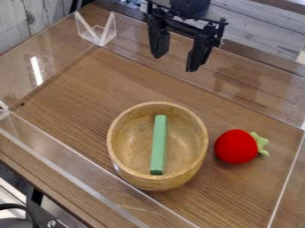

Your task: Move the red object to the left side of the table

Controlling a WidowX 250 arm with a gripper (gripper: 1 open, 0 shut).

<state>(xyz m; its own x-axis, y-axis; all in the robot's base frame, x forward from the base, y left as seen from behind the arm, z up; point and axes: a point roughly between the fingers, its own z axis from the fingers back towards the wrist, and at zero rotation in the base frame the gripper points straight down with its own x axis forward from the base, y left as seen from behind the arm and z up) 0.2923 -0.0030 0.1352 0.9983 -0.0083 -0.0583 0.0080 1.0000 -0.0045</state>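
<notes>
The red object point(238, 147) is a small round strawberry-like toy with a yellow-green leafy tip pointing right. It lies on the brown wood-grain table point(84, 98), just right of a wooden bowl point(159, 177). My gripper point(177, 52) hangs at the top centre, pointing down, well above and behind the toy. Its two black fingers stand apart with nothing between them.
The wooden bowl holds a green stick point(159, 142) lying lengthwise inside it. Clear acrylic walls point(71, 174) border the tabletop on all sides. A small clear bracket point(94, 29) stands at the back left corner.
</notes>
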